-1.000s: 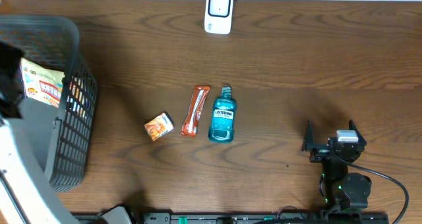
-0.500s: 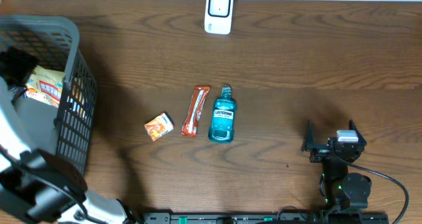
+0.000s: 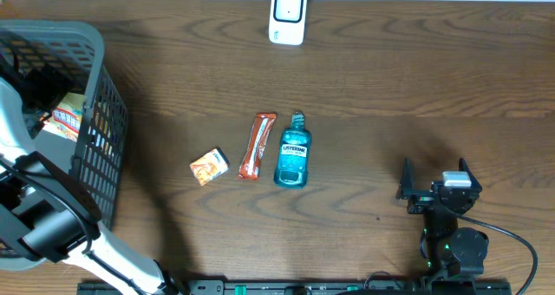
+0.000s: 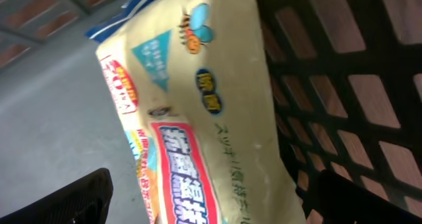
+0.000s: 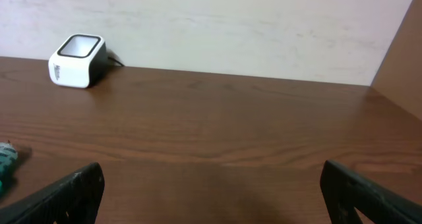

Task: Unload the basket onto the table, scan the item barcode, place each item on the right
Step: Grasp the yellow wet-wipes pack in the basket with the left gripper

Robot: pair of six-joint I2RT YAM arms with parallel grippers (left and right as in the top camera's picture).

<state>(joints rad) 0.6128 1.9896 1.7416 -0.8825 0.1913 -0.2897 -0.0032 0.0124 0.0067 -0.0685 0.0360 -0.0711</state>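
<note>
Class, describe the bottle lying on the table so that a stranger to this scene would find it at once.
Start at the white scanner at the far edge of the table, then come down to the row of three items in the middle. The bottle is the right-hand one, beside a long orange wrapper. It alone is see-through blue-green, with a label across it.

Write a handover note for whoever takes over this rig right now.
Left hand open inside the grey mesh basket, over the cream snack packet with red label, not gripping.
Right hand open, empty, at the near right of the brown wooden table.
White box scanner at the far edge; blue mouthwash bottle, orange-red bar wrapper, small orange packet mid-table.
Done: nothing held or at the scanner.
Left: grip an item, show its barcode.
</note>
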